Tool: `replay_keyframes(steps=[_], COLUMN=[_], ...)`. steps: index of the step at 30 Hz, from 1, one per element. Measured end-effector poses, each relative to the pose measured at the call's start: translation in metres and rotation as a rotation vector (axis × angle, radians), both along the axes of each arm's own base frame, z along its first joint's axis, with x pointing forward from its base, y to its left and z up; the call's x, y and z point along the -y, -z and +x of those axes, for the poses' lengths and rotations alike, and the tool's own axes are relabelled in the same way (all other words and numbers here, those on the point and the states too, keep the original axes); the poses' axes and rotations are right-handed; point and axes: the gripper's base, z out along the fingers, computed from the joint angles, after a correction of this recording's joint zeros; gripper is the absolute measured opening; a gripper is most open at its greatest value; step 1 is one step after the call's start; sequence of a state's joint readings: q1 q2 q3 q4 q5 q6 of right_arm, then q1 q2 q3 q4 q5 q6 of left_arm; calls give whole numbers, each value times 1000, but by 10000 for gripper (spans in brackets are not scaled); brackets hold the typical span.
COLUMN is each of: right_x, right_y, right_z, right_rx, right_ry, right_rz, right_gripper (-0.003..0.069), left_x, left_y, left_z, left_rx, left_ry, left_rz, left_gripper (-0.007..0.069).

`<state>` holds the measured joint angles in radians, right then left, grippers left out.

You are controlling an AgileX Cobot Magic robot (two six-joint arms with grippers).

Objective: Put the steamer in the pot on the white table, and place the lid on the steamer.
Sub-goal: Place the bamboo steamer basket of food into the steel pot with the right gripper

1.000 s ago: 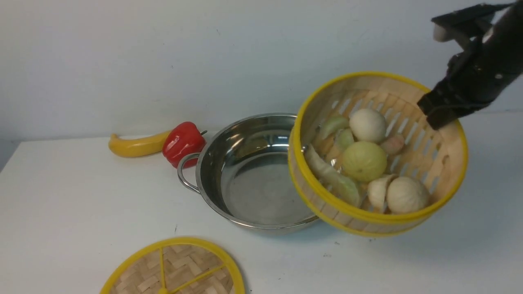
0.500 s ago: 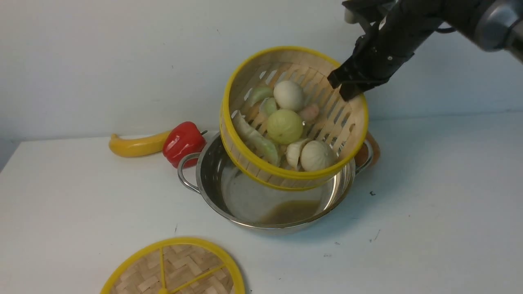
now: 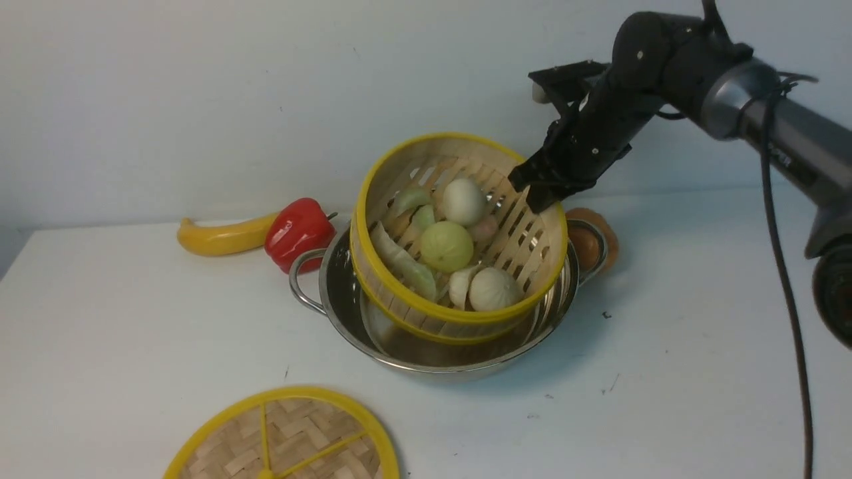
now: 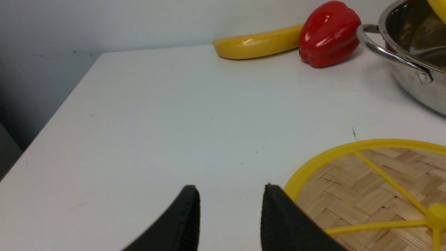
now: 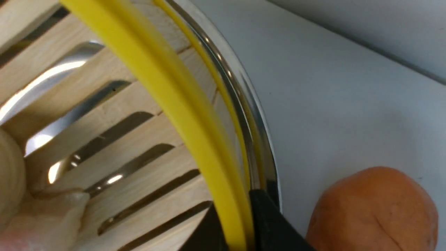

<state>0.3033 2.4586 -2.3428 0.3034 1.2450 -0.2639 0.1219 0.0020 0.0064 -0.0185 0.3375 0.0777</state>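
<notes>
We find the right claw (image 3: 536, 189) closed on the rim of the steamer (image 3: 459, 229), one finger to each side of the wall, with no slack visible between them. The steamer hangs from that grip, extending from the claw toward the robot's left and nearer the camera. It is tilted, its far side higher than its near side, and its lower part is within the mouth of the pot (image 3: 439, 366). Whether its base touches the pot floor we cannot tell. The pot stands on the white table (image 3: 166, 319) below the claw, one looped handle (image 3: 592, 249) just to the claw's right and nearer the camera.

In our judgement the step in hand is seating the steamer. We recommend lowering slowly with the grip firm, levelling the basket as it descends, and centring it so that its wall clears the pot rim all round. Release should wait until the pot bears the weight; an early one could drop the raised side and jolt the vegetables (image 3: 496, 289).

The left claw (image 4: 230, 190) stands partly open, with nothing between its fingers. The lid (image 4: 376, 188) lies on the table beside it, still to be placed; we advise leaving it until the steamer sits flat.
</notes>
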Motion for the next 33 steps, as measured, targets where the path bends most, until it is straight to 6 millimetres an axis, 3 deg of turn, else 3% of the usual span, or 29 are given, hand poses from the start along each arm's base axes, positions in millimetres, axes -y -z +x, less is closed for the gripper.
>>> replay_keyframes(steps=[18,24,33], right_x=[-9,-15,-15], right_y=[10,27,27], right_z=[-2,-9,-9], right_rx=[-13,-49,-51], right_ry=[-11,-19,-13], right_rz=[-26,-86,-88], right_gripper=[51,51,62], left_x=[0,0,0], left_y=[0,0,0], left_z=[0,0,0], left_rx=[0,0,0], left_ry=[0,0,0], left_rz=[0,0,0], left_gripper=[241,241,241])
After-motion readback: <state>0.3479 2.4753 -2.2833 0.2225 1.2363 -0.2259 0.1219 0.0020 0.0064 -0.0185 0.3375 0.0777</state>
